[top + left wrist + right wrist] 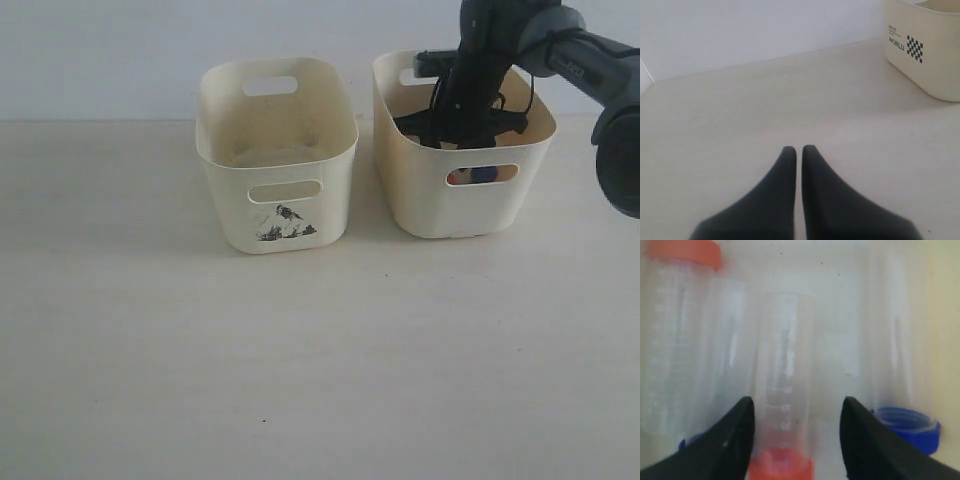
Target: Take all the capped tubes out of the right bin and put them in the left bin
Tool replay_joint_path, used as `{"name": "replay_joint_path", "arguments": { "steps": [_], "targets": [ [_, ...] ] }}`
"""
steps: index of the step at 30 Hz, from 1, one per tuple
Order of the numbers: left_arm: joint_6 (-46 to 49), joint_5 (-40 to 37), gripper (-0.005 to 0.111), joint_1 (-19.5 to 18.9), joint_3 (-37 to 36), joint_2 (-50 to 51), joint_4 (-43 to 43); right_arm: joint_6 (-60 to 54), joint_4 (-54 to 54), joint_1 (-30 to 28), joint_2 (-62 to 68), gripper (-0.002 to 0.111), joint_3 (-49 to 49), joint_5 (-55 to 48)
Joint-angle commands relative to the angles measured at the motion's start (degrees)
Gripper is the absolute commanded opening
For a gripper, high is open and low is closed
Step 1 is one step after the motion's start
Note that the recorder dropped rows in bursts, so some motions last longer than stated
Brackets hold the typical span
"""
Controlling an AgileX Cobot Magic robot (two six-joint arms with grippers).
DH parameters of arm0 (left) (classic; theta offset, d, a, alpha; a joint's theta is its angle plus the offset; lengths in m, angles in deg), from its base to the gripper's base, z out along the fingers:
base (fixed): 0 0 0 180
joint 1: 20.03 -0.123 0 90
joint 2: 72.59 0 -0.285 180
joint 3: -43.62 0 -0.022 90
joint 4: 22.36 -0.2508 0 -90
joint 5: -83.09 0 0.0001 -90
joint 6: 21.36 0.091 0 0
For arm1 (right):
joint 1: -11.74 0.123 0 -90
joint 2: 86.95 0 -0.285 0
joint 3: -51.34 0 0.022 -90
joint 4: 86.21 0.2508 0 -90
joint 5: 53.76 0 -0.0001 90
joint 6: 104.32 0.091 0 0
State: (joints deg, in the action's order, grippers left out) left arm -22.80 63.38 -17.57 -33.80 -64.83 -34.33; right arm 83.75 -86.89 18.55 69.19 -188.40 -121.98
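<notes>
One word can be read: "WORLD", on a bin wall.
It stands in dark capitals on the cream bin (945, 75), beside a checkered square; the tiny lines above it, and the scale figures on the middle tube (785, 365), seem too blurred to read.

In the exterior view the right arm (585, 55) runs off the picture's edge. Its gripper end is down inside the right bin (430, 200), fingertips hidden by the wall. The tubes show only as an orange speck (457, 178) and a blue speck (485, 174) through the front slot. The right wrist view is blurred: the orange-capped tube (785, 380) between the fingers (735, 440) has its cap cut by the edge, and a blue cap (910, 425) sits partly behind one finger. In the left wrist view a cream bin (935, 65) is cut off, its print above "WORLD" too small to read.
</notes>
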Motion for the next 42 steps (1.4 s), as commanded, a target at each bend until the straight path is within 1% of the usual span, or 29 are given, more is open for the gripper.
{"name": "replay_joint_path", "arguments": {
  "steps": [1,3,7,9,10,11,14,19,28,30,32,34,37,40,42],
  "targets": [
    [-0.5,0.2,0.004,0.1,0.2,0.0,0.2,0.0,-1.4,-0.5,2.1,0.035,1.0,-1.8],
    [-0.5,0.2,0.004,0.1,0.2,0.0,0.2,0.0,-1.4,-0.5,2.1,0.034,1.0,-1.8],
    [-0.5,0.2,0.004,0.1,0.2,0.0,0.2,-0.2,-1.5,-0.5,2.1,0.04,1.0,-1.8],
    [-0.5,0.2,0.004,0.1,0.2,0.0,0.2,-0.2,-1.5,-0.5,2.1,0.037,1.0,-1.8],
    [-0.5,0.2,0.004,0.1,0.2,0.0,0.2,-0.2,-1.5,-0.5,2.1,0.032,1.0,-1.8],
    [-0.5,0.2,0.004,0.1,0.2,0.0,0.2,-0.2,-1.5,-0.5,2.1,0.025,1.0,-1.8],
    [-0.5,0.2,0.004,0.1,0.2,0.0,0.2,-0.3,-1.6,-0.5,1.7,-0.001,0.9,-1.8],
    [-0.5,0.2,0.004,0.1,0.2,0.0,0.2,-2.4,-2.0,-0.5,-1.8,0.0,0.9,-1.8],
    [-0.5,0.2,0.004,0.1,0.2,0.0,0.2,-5.0,-1.7,-0.5,-15.5,0.0,0.9,-1.8],
    [-0.5,0.2,0.004,0.1,0.2,0.0,0.2,-5.1,1.0,-0.5,-18.3,0.0,0.9,-1.8],
    [-0.5,0.2,0.004,0.1,0.2,0.0,0.2,-6.2,6.8,-0.4,-21.0,0.0,0.9,-1.8],
    [-0.5,0.2,0.004,0.1,0.2,0.0,0.2,-8.9,13.6,0.0,-22.8,0.0,0.9,-1.8],
    [-0.5,0.2,0.004,0.1,0.2,0.0,0.2,-13.5,19.7,1.6,-23.9,0.0,0.9,-1.8],
    [-0.5,0.2,0.004,0.1,0.2,0.0,0.2,-17.3,23.6,4.4,-23.6,0.0,0.9,-1.8],
    [-0.5,0.2,0.004,0.1,0.2,0.0,0.2,-19.7,23.8,6.3,-23.2,0.0,0.9,-1.8]
  ]
}}
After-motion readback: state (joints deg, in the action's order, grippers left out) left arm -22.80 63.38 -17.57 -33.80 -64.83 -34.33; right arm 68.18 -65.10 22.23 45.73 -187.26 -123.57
